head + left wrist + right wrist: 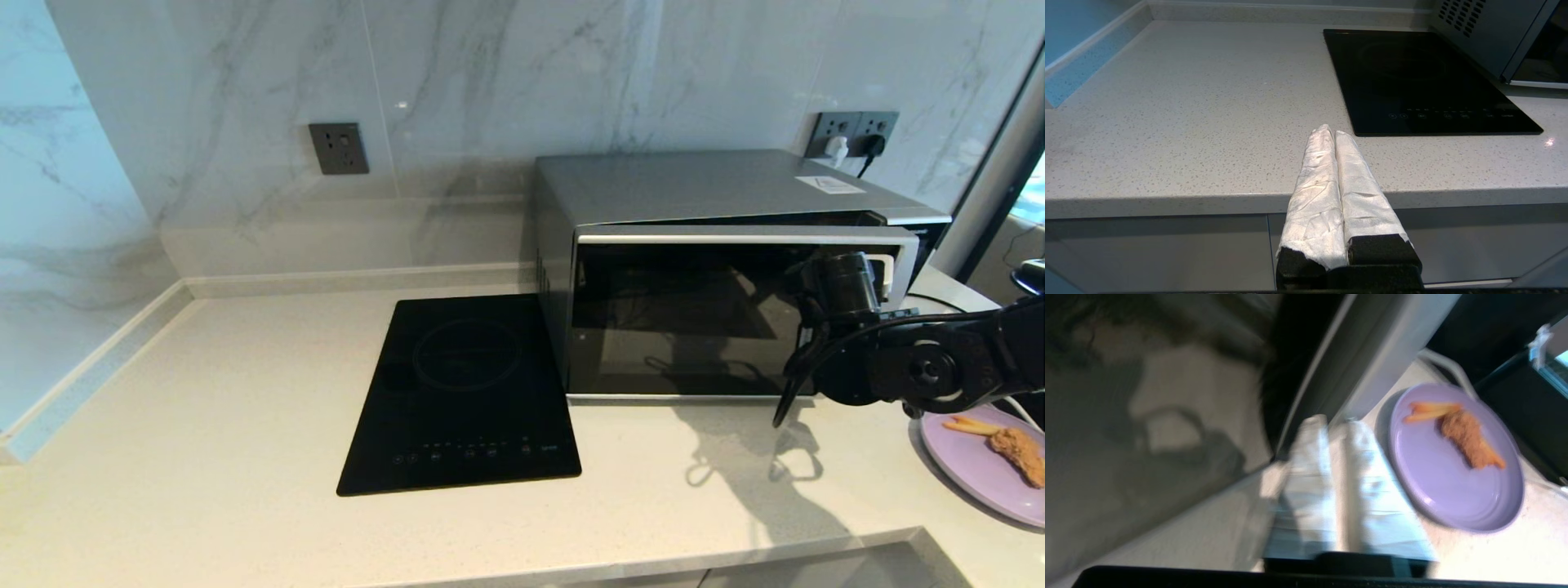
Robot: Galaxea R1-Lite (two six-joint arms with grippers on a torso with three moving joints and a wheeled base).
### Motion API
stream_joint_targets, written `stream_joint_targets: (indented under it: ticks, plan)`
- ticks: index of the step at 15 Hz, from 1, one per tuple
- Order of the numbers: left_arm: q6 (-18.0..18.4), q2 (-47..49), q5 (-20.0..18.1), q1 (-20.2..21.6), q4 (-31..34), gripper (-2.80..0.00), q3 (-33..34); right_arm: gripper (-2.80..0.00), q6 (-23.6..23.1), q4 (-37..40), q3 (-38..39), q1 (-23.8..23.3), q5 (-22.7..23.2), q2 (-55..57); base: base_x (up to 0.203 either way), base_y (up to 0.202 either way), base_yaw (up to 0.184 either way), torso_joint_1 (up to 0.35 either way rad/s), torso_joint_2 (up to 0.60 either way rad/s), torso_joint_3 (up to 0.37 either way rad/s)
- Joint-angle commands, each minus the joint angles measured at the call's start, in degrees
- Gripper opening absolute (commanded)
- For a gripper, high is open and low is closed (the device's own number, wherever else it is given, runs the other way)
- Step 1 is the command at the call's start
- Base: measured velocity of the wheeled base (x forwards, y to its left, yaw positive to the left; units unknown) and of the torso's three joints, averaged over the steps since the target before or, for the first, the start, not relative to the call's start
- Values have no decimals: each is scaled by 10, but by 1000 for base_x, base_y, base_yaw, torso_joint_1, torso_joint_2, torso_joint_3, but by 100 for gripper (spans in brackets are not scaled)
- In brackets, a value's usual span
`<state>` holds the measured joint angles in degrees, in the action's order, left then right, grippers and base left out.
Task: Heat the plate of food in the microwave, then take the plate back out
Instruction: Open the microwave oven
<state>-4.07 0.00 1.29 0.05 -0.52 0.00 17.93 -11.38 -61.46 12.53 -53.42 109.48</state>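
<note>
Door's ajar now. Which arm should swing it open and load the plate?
Right. Its end effector is at the microwave door's handle side, with the plate of food beside it. The left end effector hangs off the counter edge, beyond the hob.

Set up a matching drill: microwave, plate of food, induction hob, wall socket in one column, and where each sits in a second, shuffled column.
1 microwave
2 plate of food
3 induction hob
4 wall socket

a set flush in the counter, left of the microwave
b on the counter near the right edge
c on the marble wall
d at the back of the counter, door slightly ajar

Pairs: 1-d, 2-b, 3-a, 4-c
</note>
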Motion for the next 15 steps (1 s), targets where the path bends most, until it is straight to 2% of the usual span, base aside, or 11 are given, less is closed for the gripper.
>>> stream_joint_targets:
  ticks: [1, 8, 10, 12, 15]
  plan:
    - [-1, 1, 0, 0, 0, -280, 0, -280, 3, -6, 19, 18, -1, -26, 0, 0, 0, 0, 0, 0]
    - [-1, 1, 0, 0, 0, -280, 0, -280, 22, -7, 129, 62, -1, -115, 0, 0, 0, 0, 0, 0]
    - [-1, 1, 0, 0, 0, -280, 0, -280, 21, -6, 134, 66, 1, -147, 0, 0, 0, 0, 0, 0]
    - [-1, 1, 0, 0, 0, -280, 0, -280, 5, -6, 113, 66, 22, -199, 0, 0, 0, 0, 0, 0]
    - [-1, 1, 0, 0, 0, -280, 0, -280, -68, -4, 9, 66, 64, -256, 0, 0, 0, 0, 0, 0]
